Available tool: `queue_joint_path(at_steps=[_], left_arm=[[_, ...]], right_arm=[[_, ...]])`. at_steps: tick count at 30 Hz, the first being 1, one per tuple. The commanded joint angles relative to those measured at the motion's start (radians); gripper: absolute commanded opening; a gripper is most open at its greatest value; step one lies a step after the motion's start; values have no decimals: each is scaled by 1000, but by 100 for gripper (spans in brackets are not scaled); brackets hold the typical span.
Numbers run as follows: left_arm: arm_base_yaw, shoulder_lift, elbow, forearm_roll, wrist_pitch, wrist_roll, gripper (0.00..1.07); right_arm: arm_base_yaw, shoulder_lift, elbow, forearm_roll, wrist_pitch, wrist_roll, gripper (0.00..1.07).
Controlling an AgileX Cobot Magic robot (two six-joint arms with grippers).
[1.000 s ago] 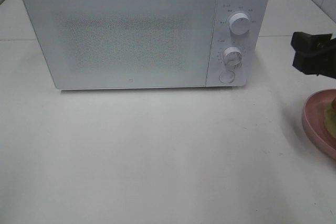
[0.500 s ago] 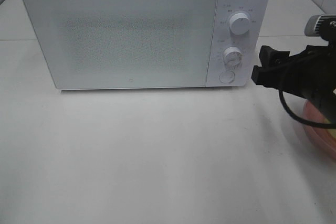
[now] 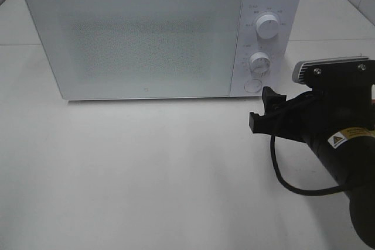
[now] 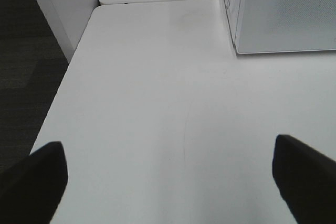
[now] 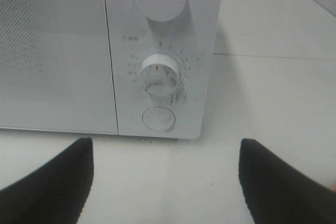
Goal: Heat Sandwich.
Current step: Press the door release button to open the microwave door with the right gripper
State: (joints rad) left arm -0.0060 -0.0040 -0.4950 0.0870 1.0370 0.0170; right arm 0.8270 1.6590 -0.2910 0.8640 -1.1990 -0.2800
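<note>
Table [image 3: 146, 174]: a white top that carries everything; the near half is open, which leaves space for a door to swing out.
Microwave [image 3: 161, 36]: stands at the far side, front turned toward the near edge so that both arms can reach it.
Door [image 3: 105, 4]: shut, flush with the casing, covering the left and middle of the front. Nothing can go inside until it opens, so I judge opening it to be the step in hand.
Right arm [image 3: 345, 156]: comes in from the near right and stretches toward the right end of the microwave; a black cable [image 3: 293, 187] loops below it.
Right claw [image 3: 261, 108]: wide apart and holding nothing. It sits just near of the control panel, apart from it. In the wrist view its fingers [image 5: 58, 179] straddle the panel's lower part, most likely lined up to press there.
Left claw [image 4: 167, 166]: also spread wide and empty. It hangs over bare table at the left, with only the microwave's left corner in its view, apparently kept out of the way.
Upper dial [image 3: 268, 28]: pointer straight up.
Lower dial [image 3: 259, 62]: the timer, judging by its ring of marks; its pointer is straight up, at 0.
Round button [image 3: 252, 85]: lowest on the panel and nearest the right claw; probably the door release, hence the approach.
Sandwich: not visible in any current view, so I cannot tell where it lies; neither claw holds it.
</note>
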Motion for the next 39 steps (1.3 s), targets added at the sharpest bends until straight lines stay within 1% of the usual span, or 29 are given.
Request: queue_joint_path(at_steps=[1,7,14,16,18,19,20,21,22,23,24,26,27,28,29,30,31,32,33,34,37,39], left_arm=[[7,-28,2,-1,-17,-4,104],[7,-28,2,-1,-17,-4,104],[7,-28,2,-1,-17,-4,104],[7,-28,2,-1,-17,-4,104],[7,-28,2,-1,-17,-4,104],[7,-28,2,-1,-17,-4,104],[7,-28,2,-1,-17,-4,104],[7,-28,2,-1,-17,-4,104],[7,-28,2,-1,-17,-4,104],[7,-28,2,-1,-17,-4,104],[7,-28,2,-1,-17,-4,104],[7,-28,2,-1,-17,-4,104],[7,-28,2,-1,-17,-4,104],[7,-28,2,-1,-17,-4,104],[7,-28,2,-1,-17,-4,104],[7,-28,2,-1,-17,-4,104],[7,-28,2,-1,-17,-4,104],[7,-28,2,-1,-17,-4,104],[7,-28,2,-1,-17,-4,104],[7,-28,2,-1,-17,-4,104],[7,-28,2,-1,-17,-4,104],[7,-28,2,-1,-17,-4,104]], right_arm=[[28,33,1,40,-78,18,75],[38,74,0,40,-79,45,75],[38,75,0,39,-98,63,75],[38,75,0,39,-98,101,75],[38,75,0,39,-96,216,75],[38,75,0,39,-96,216,75],[38,75,0,39,-96,263,75],[38,75,0,39,-96,327,75],[38,75,0,39,-92,456,75],[38,75,0,39,-91,508,75],[38,75,0,39,-91,508,75],[38,75,0,38,-77,641,75],[38,75,0,36,-60,772,75],[38,75,0,36,-55,849,75],[38,75,0,36,-55,849,75],[38,75,0,35,-47,925,75],[38,75,0,35,-39,1056,75],[38,75,0,35,-39,1121,75],[38,75,0,35,-39,1170,75],[38,75,0,35,-39,1170,75],[38,75,0,35,-40,1386,75],[38,75,0,35,-40,1426,75]])
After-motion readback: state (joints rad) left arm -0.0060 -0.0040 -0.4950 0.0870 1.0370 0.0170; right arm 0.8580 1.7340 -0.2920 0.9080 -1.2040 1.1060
